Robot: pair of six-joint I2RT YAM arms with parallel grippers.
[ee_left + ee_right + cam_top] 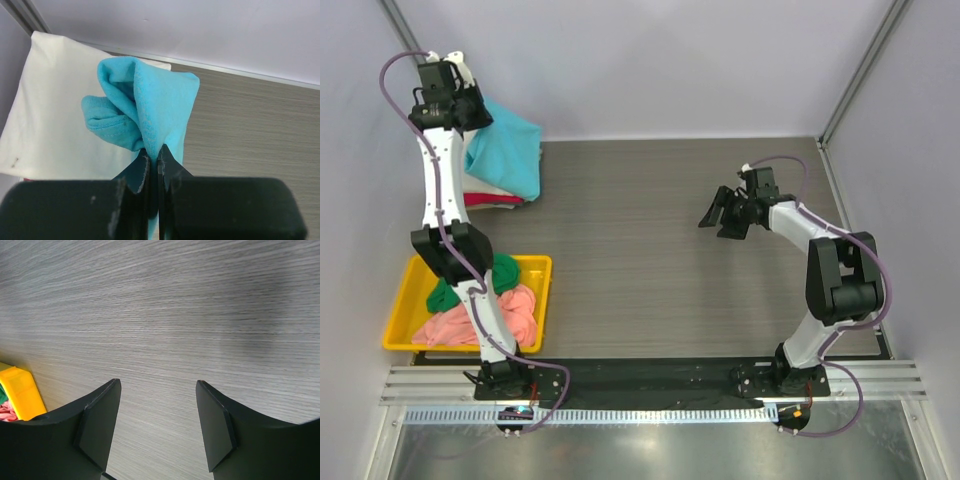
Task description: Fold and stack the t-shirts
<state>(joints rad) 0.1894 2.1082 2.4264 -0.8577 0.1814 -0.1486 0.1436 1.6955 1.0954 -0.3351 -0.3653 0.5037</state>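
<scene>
A turquoise-blue t-shirt (510,150) hangs bunched from my left gripper (154,152), which is shut on a fold of it (145,107) above the far left corner. Under it lies a stack of folded t-shirts, a cream-white one (55,110) on top and a red one (495,199) showing at the stack's edge. Salmon-pink (485,322) and green (500,272) t-shirts lie crumpled in the yellow tray (540,300). My right gripper (720,218) hovers open over bare table (175,315) at the right, its jaws wide apart with nothing between them.
The yellow tray stands at the near left beside the left arm's base; its corner (20,395) shows in the right wrist view. Grey walls close the table at the back and both sides. The wood-grain table top (640,230) lies between the arms.
</scene>
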